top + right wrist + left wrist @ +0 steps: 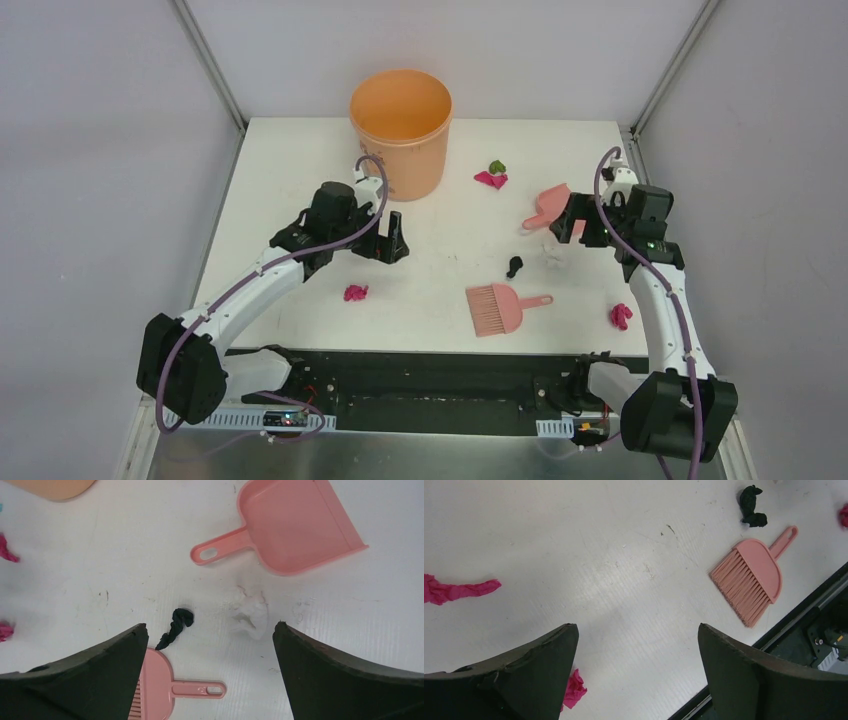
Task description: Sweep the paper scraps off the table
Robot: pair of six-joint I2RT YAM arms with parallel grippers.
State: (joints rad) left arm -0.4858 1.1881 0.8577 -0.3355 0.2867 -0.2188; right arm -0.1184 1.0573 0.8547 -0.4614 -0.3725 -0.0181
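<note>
Nothing swept: paper scraps (pixel 356 293) litter table (pixel 440 270), brush (pixel 493 308) idle between 4 and 5 o'clock; my left pincer (pixel 636 628), right pincer (pixel 210 627) gaping, empty

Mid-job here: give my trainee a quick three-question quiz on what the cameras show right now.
1. True or false: an end effector is holding the brush.
2. Where is the bucket? A) upright at the far edge of the table B) upright at its near edge C) tipped over in the middle
3. Fill in: the left end effector and the right end effector are both ____.
Key: 1 false; 2 A; 3 open.
</note>
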